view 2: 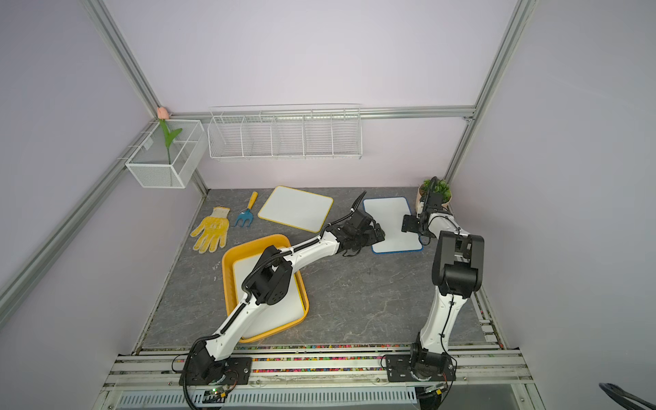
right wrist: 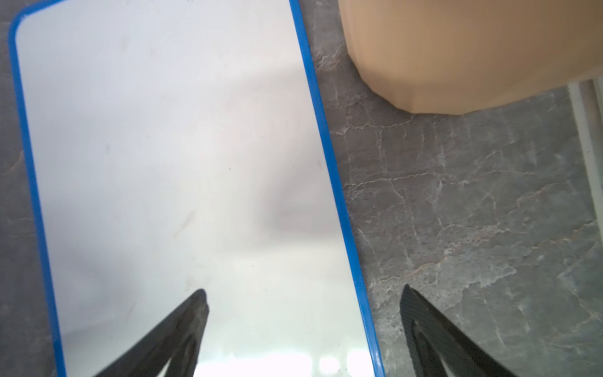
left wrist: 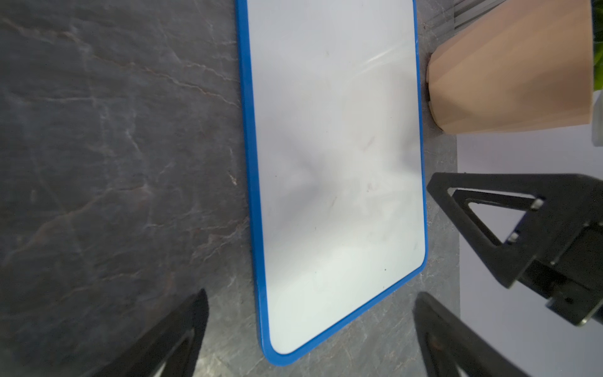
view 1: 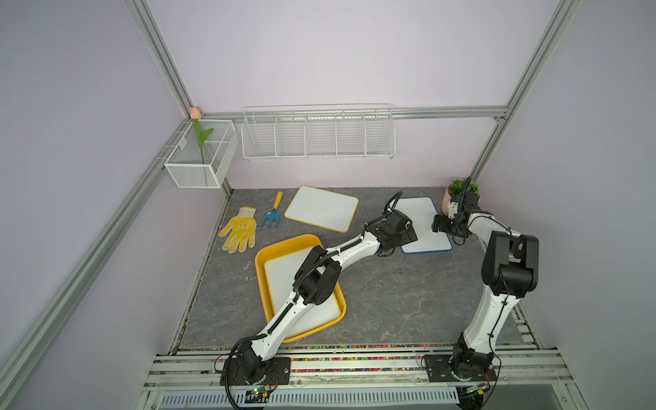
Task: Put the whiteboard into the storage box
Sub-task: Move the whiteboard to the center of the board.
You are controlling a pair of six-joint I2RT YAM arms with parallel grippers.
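One whiteboard (view 1: 280, 282) in storage box (view 1: 262, 278), partly behind left arm (view 1: 355, 246).

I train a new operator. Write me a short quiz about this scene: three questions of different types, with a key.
1. True or false: the box already holds a whiteboard.
2. The left end effector and the right end effector are at the right whiteboard. Its frame is: A yellow, B blue, C red.
3. Fill in: ___ whiteboards lie on the table outside the box.
Key: 1 true; 2 B; 3 two.
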